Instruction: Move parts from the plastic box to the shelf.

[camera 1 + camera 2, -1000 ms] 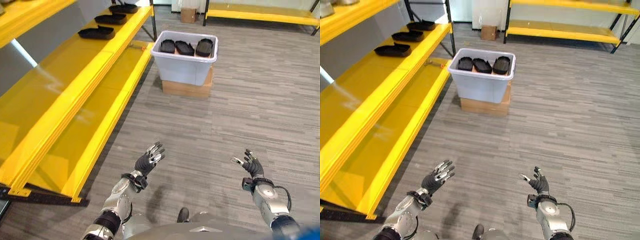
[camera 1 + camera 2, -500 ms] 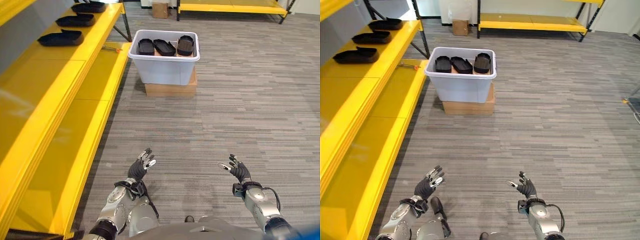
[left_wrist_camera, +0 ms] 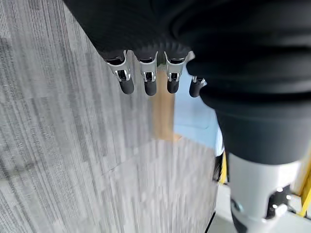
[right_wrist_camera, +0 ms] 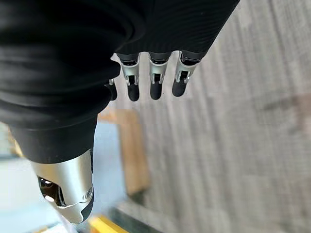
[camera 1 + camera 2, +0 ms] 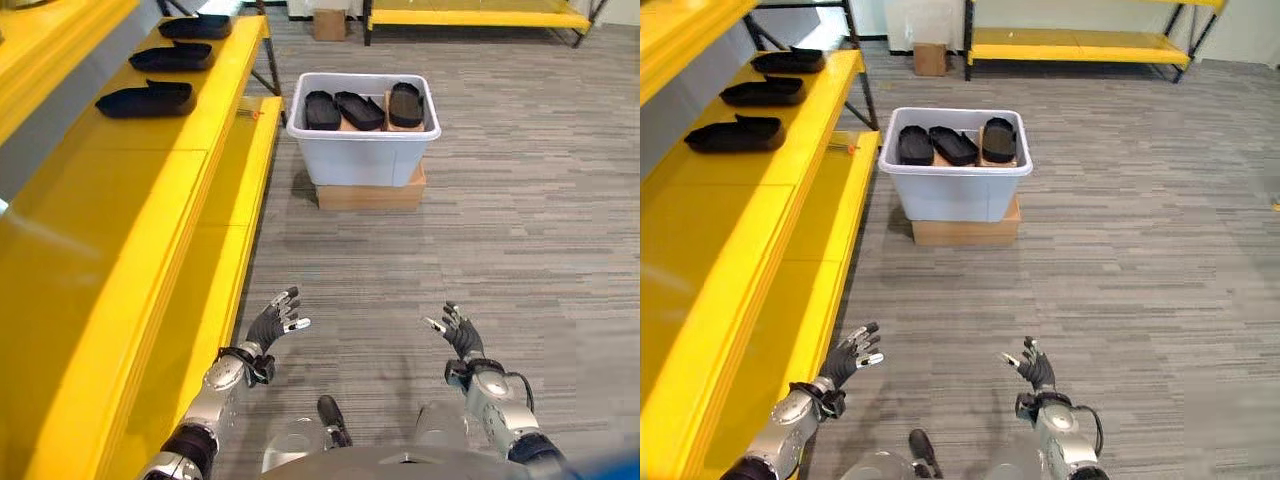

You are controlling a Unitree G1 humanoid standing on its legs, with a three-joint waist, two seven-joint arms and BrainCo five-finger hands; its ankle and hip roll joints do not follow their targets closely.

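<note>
Black moulded parts, flat, oval and shaped rather like shoe soles, are what I am here to move: three of them (image 5: pixel 363 108) lie side by side in the pale grey plastic box (image 5: pixel 365 152), on pieces of cardboard. The box rests on a low cardboard carton (image 5: pixel 371 192) on grey striped flooring (image 5: pixel 520 230), just beside the end of the yellow shelf (image 5: pixel 150 190). Three more black parts lie in a row on the shelf's upper tier: the nearest (image 5: pixel 146 99), the middle one (image 5: pixel 171 58) and the farthest (image 5: pixel 196 27), each apart from its neighbour. A small reddish item (image 5: pixel 256 114) lies on the lower tier near the box; I cannot tell what it is. A second yellow rack (image 5: pixel 470 17) runs along the far wall, with a small cardboard box (image 5: pixel 329 22) on the floor beside it. My left hand (image 5: pixel 272 322) and right hand (image 5: pixel 458 334) hover well above the floor, well short of the box, fingers spread and straight, holding nothing; the wrist views confirm extended fingers on both
</note>
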